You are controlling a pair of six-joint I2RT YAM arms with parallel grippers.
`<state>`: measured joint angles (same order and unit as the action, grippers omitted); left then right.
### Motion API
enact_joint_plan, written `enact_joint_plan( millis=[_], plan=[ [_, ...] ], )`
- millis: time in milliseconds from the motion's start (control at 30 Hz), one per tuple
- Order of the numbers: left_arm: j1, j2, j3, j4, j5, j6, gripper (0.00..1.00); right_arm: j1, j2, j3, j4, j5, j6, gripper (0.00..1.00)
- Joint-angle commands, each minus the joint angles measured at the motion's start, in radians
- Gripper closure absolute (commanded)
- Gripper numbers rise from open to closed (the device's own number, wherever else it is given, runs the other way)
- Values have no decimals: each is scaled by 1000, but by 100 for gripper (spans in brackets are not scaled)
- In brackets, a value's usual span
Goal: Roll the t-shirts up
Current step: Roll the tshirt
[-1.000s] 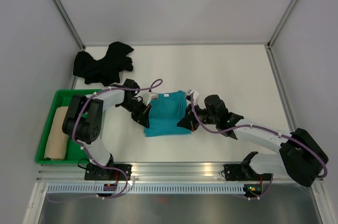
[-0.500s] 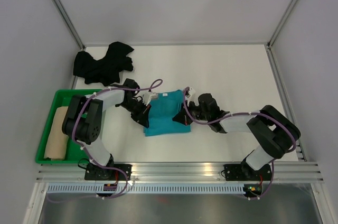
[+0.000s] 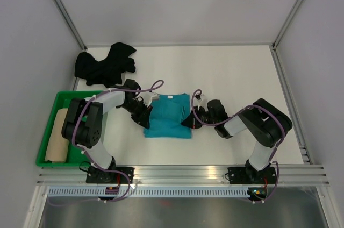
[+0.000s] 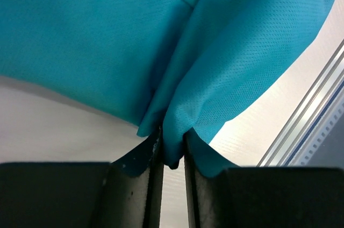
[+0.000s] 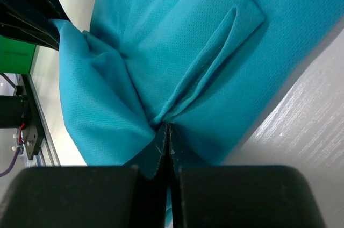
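The teal shirt [image 3: 167, 116] lies near the middle of the white table [image 3: 231, 72], between the two arms. It is folded into a flat shape with almost square corners. Its cloth is thin and soft, with tiny holes all over it like a net.

The left pincer [image 3: 145, 114] is at the shirt's left edge. In the left wrist view the left pincer [image 4: 173, 155] is only a little way apart. A hanging fold of the teal shirt [image 4: 236, 50] is tucked into the narrow gap and touches both black fingers [image 4: 134, 185]. The cloth droops down to a soft point there. A shiny metal rail [image 4: 317, 104] runs along the table edge behind it.

The right pincer [image 3: 188, 122] is at the shirt's right edge. In the right wrist view the right pincer [image 5: 167, 136] is pressed tight together and pinches a thin bit of the teal shirt [image 5: 177, 40]. The cloth bunches into long creases that run up from the pinch. One flat folded flap lies on top.

The black shirt [image 3: 105, 65] sits in a crumpled heap at the far left corner of the table. The tan roll [image 3: 56, 136], shaped like a log, lies in the green plastic tray [image 3: 64, 94] on the left.
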<state>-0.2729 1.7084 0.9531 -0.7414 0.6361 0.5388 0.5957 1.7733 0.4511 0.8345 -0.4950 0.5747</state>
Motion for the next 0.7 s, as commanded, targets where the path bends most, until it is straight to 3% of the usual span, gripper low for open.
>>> enact_joint_plan(
  millis=[0, 233, 300, 467, 500, 533, 633, 667],
  plan=[
    [50, -62, 38, 22, -38, 4, 75, -8, 9, -9, 103, -13, 27, 100],
    [110, -127, 85, 62, -133, -79, 69, -8, -18, 20, -11, 1, -16, 100],
    [109, -138, 79, 59, -101, -79, 67, -8, -32, 24, -44, 6, -30, 99],
    [106, -107, 65, 66, -47, -62, 82, -5, -164, 75, -233, 50, -148, 98],
    [106, -93, 72, 68, -44, -62, 84, -4, -190, 83, -305, 53, -201, 95],
    [106, -83, 78, 66, -36, -65, 85, -1, -239, 92, -336, 55, -234, 82],
    [106, -56, 105, 66, -24, -69, 87, 16, -303, 103, -400, 29, -282, 57],
    [106, -56, 114, 68, -24, -71, 88, 22, -314, 98, -400, 9, -282, 54]
  ],
)
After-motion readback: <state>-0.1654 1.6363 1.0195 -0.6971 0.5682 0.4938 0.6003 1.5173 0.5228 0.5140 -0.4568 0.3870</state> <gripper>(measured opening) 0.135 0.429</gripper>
